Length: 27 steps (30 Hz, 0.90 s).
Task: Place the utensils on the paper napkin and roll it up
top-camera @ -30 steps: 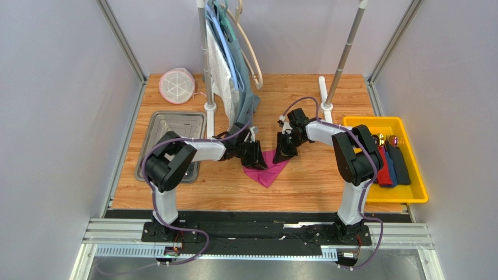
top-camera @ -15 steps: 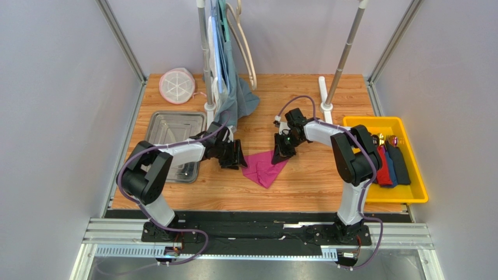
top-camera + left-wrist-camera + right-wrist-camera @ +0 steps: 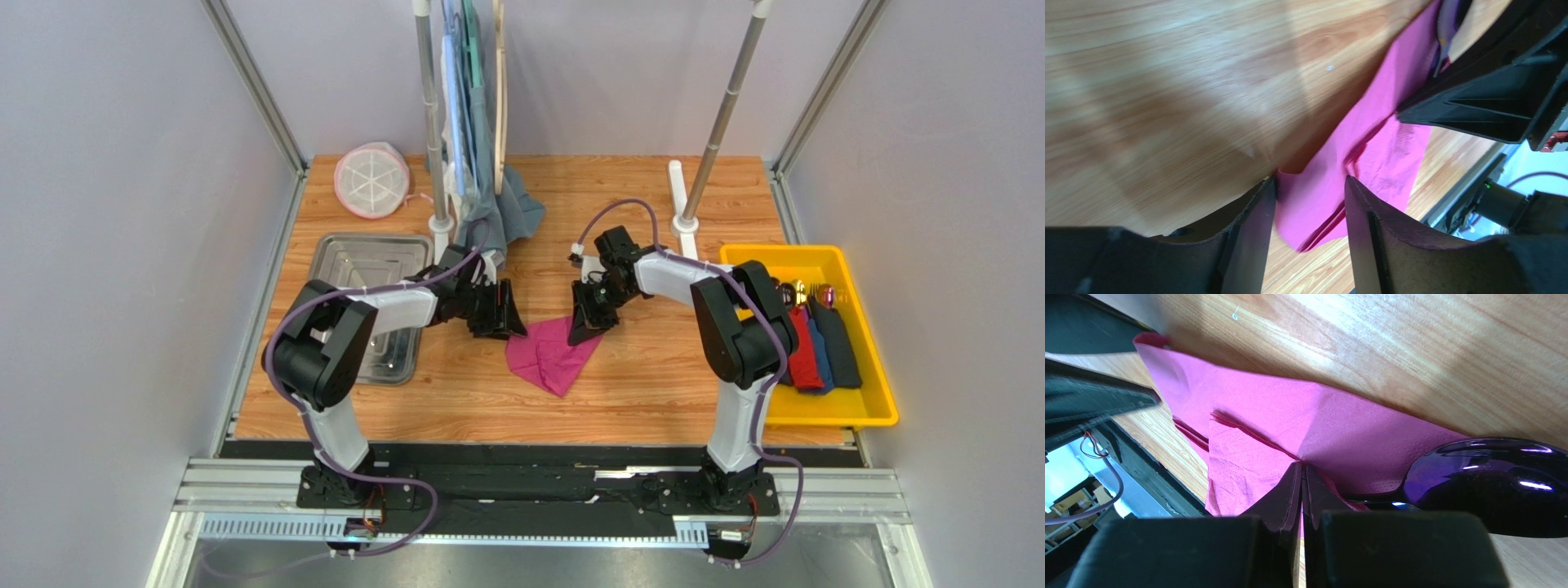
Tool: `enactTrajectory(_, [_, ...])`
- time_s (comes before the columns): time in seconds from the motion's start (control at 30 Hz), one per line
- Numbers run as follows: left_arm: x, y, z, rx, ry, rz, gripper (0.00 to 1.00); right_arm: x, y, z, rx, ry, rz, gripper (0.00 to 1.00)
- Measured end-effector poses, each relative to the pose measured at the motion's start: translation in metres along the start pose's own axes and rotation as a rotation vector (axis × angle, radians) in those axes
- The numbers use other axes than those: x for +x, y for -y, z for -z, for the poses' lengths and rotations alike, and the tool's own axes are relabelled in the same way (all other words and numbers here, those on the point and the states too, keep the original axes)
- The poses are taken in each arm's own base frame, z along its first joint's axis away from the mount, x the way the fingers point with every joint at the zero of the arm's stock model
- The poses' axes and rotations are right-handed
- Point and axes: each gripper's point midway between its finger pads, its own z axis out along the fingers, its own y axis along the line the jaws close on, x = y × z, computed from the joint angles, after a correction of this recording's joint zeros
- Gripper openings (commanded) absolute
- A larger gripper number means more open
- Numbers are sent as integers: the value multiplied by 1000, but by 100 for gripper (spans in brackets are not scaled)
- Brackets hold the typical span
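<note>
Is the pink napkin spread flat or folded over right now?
Folded over. The napkin shows stacked edges and a crease gathered at the shut right gripper; the spoon bowl pokes out beside it.

The paper napkin [image 3: 552,353] lies mid-table. The left gripper [image 3: 507,316] sits at its 10 o'clock and the right gripper [image 3: 589,321] at its 1 o'clock, touching it beside a spoon [image 3: 1499,484]. A tray [image 3: 356,263] lies at 9 o'clock, a bin [image 3: 859,417] at 3 o'clock.

The folded paper napkin [image 3: 1339,435] hides most of the utensils [image 3: 1487,478].
</note>
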Motion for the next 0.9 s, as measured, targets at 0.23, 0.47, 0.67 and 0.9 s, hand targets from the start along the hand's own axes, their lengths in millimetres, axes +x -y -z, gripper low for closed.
enactTrajectory(0.23, [21, 31, -20, 112, -64, -30, 47, 0, 0, 0, -1, -5, 8, 2])
enactTrajectory(0.47, [33, 49, -29, 160, -95, -44, 55, 0, 0, 0, -3, -6, 22, 2])
enactTrajectory(0.67, [20, 42, -25, 145, -70, -44, 51, 0, 0, 0, -5, -6, 27, 2])
enactTrajectory(0.9, [20, 33, -24, 111, -75, -65, 17, 0, 0, 0, -7, -7, 31, 2])
